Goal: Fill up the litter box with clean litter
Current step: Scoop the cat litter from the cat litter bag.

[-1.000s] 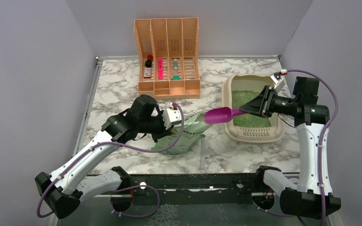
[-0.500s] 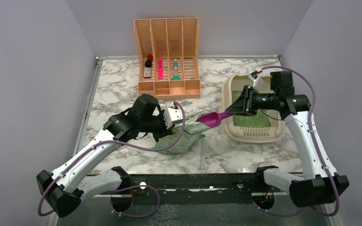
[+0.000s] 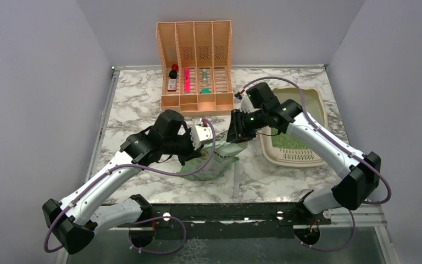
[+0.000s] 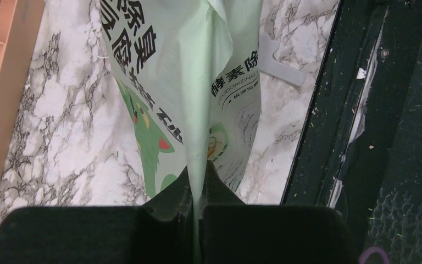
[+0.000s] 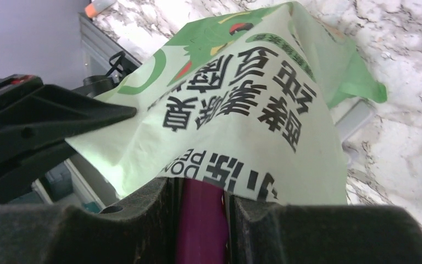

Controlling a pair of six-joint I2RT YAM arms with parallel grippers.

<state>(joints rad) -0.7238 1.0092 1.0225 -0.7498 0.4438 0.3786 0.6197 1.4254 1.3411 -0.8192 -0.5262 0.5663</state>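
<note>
Green litter (image 3: 289,142) is loose and spill-prone; right claw (image 5: 202,190) grips the purple scoop (image 5: 200,225) by its handle inside the limp bag (image 4: 181,82), left claw (image 4: 196,192) pinching its edge.

The litter box (image 3: 296,158) is beige, its clean litter (image 3: 291,142) a grainy green. The plastic bag (image 4: 198,82) is pale green, printed with black characters and a darker green figure touched with red. The scoop handle (image 5: 200,231) is magenta. The table (image 3: 137,99) is white marble veined grey; the file organizer (image 3: 195,38) is peach, slatted.
</note>
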